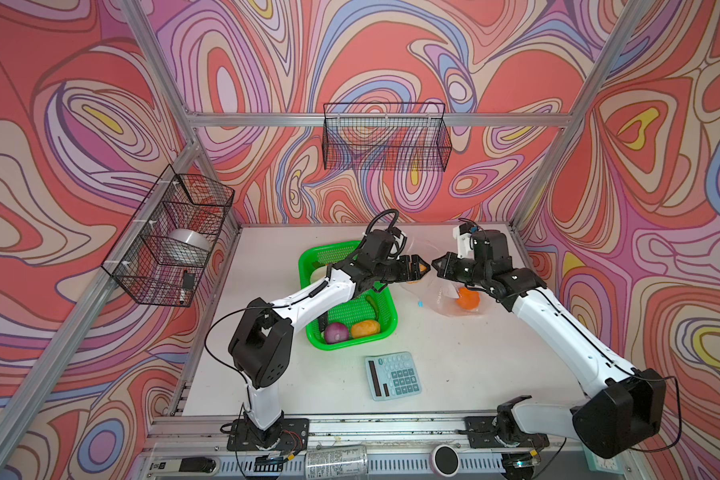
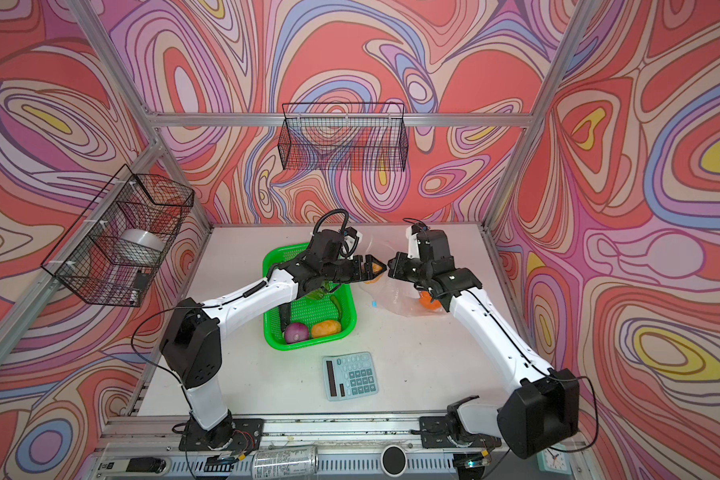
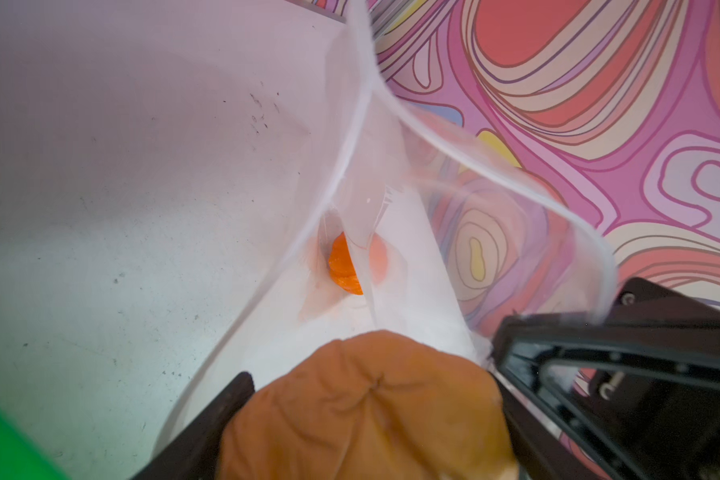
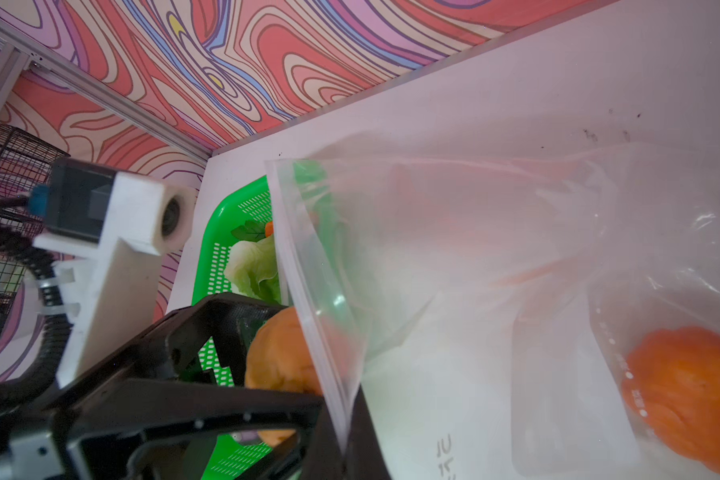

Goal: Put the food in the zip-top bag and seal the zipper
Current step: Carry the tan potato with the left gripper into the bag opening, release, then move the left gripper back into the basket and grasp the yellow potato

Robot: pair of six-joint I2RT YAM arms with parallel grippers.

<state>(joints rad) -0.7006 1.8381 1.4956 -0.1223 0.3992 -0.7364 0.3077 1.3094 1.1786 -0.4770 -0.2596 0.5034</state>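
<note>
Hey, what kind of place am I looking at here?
Probably a robot lab test cell: a left arm and a right arm stand at a white table, inside an aluminium frame with swirl-printed walls.

A white table (image 1: 474, 353) carries everything, its matte top flecked with small dark specks (image 3: 258, 112); a green plastic basket (image 1: 352, 309) sits on it left of centre, lying slantwise from mid-table toward the back edge; a pale blue calculator (image 1: 393, 376) lies face up near the front edge, about midway along it; a clear zip-top bag (image 1: 443, 301) rests its lower end on the right half of the table, near the basket's right side.
</note>
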